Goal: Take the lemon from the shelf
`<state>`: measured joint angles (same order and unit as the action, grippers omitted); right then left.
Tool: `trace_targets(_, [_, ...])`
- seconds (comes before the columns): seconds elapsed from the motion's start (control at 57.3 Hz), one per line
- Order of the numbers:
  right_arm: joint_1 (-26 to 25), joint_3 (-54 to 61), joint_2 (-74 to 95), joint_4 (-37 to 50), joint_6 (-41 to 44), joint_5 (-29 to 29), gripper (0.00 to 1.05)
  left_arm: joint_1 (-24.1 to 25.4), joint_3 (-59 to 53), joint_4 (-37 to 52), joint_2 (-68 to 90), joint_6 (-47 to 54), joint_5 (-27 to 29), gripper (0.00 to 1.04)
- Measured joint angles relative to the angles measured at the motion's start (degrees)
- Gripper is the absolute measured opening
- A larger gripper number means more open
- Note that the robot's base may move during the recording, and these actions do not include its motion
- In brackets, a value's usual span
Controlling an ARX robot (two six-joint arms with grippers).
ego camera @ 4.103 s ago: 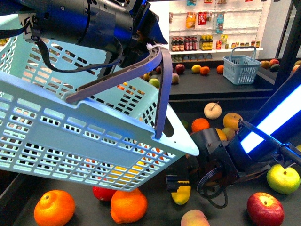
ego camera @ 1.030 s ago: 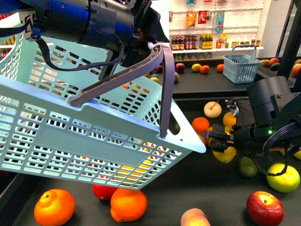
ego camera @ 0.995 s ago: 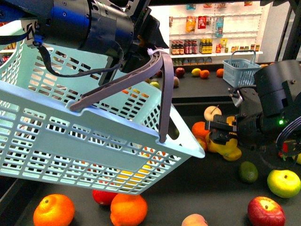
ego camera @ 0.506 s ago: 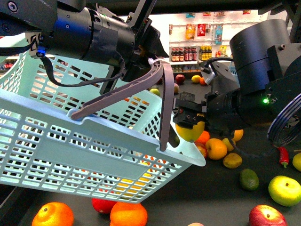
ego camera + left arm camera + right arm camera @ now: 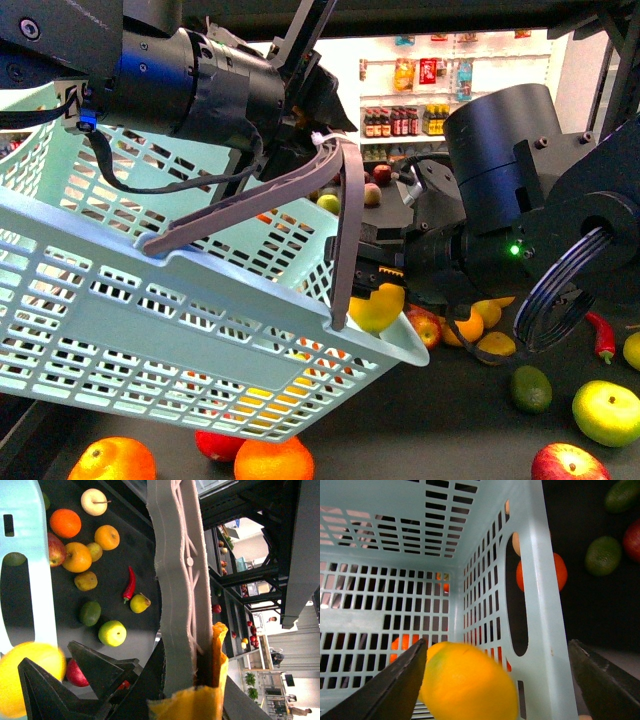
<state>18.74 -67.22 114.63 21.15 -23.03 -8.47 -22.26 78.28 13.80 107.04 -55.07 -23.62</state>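
Front, right gripper: over the lemon at the basket rim, above the shelf deck.
Front, left gripper: closed on the handle.
Left wrist: handle clamped.
Right wrist: fingers spread wide; lemon beside one, clear of the other.

Far across the room I see a white wall, brightly lit, carrying white shelves. Dark bottles stand in a row on one shelf, with yellow bottles just to their right, and coloured packets hang higher up. The left wrist camera shows a pale, bright area beyond, with some greenery.
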Motion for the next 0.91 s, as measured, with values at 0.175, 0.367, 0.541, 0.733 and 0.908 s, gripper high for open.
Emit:
trace_targets(0.175, [-0.83,0.28,-1.68,1.29,-0.59,-1.07,0.97,-0.02,0.0,-0.02,0.0,-0.07,0.02,0.11])
trace_targets(0.367, [-4.94,2.89,-8.83,1.29,0.13,-0.48,0.97,-0.02,0.0,-0.02,0.0,-0.24,-0.17,0.11])
trace_targets(0.541, [-11.43,11.5,-20.11,2.69,4.81,5.88,0.97,-0.11,0.0,-0.04,0.0,-0.2,-0.11,0.11])
trace_targets(0.733, [-16.85,26.38,-36.98,4.57,10.51,9.97,0.97,0.02,0.0,-0.04,0.0,-0.17,0.17,0.11])
trace_targets(0.908, [-14.58,41.22,-61.22,-3.06,13.73,16.96,0.97,-0.2,0.0,-0.04,0.0,-0.35,-0.35,0.11])
